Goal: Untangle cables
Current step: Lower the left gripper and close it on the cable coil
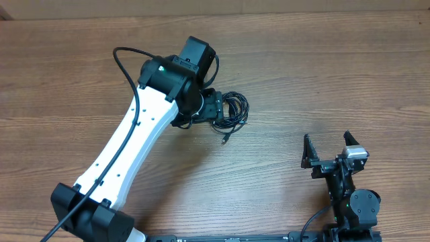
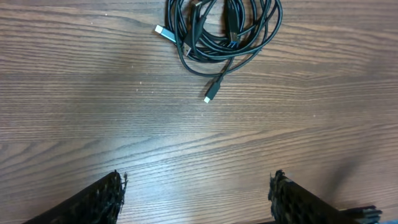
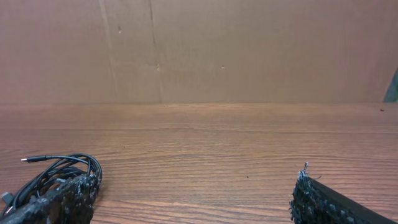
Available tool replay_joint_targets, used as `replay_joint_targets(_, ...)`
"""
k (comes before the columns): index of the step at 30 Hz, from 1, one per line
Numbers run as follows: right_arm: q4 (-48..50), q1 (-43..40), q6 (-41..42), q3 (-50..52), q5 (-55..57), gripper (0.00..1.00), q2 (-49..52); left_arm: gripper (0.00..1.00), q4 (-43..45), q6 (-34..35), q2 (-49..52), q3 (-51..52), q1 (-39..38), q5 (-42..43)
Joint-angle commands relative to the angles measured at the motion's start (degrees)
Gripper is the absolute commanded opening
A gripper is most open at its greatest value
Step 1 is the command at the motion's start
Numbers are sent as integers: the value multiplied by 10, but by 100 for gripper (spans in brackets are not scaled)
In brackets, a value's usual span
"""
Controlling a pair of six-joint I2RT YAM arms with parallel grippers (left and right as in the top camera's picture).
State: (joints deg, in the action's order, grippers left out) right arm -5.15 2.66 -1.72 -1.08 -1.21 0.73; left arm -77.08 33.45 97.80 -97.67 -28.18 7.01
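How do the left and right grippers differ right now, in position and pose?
The left gripper hangs close by the cables; the right gripper sits well away from them, near its base. The left one points down at the table; the right one faces level across it. The left arm is stretched out; the right arm is folded back. Both grippers are open and hold nothing.

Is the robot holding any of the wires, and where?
No. The left fingers and right fingers are open and empty; the cables lie on the table.
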Motion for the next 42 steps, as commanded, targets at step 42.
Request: replay_joint_targets(42, 4, -1, 2, 6, 3, 100, -5, 45, 368, 73, 142, 207, -3, 1)
